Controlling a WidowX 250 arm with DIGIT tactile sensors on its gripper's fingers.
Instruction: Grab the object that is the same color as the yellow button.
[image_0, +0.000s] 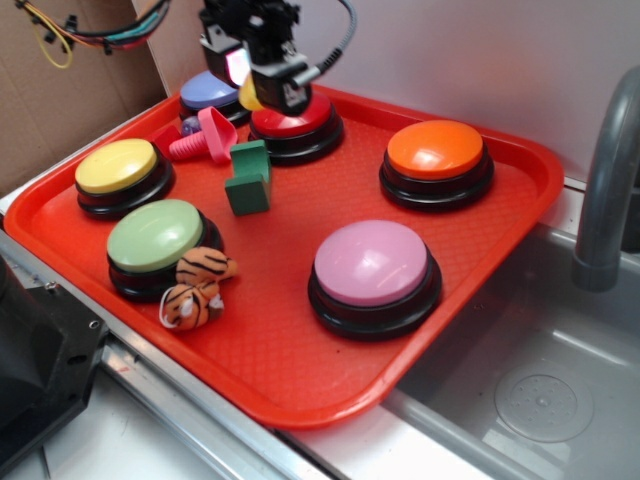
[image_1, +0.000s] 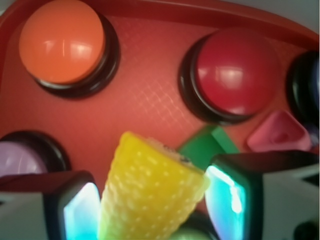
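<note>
The object, a small yellow ridged corn cob (image_1: 150, 190), sits between my gripper (image_1: 152, 205) pads, and the gripper is shut on it. In the exterior view the gripper (image_0: 262, 88) hangs above the back left of the red tray (image_0: 300, 360), just over the red button (image_0: 300, 125). There only a bit of the corn cob (image_0: 249, 95) shows beside the fingers. The yellow button (image_0: 118, 167), a pale yellow dome on a black base, stands at the tray's left edge, well apart from the gripper.
On the tray stand a light green button (image_0: 155, 235), pink button (image_0: 372, 265), orange button (image_0: 436, 150) and blue button (image_0: 208, 90). A green block (image_0: 248, 178), pink toy (image_0: 205, 137) and striped tiger (image_0: 197, 290) lie between them. A grey faucet (image_0: 605, 180) rises at right.
</note>
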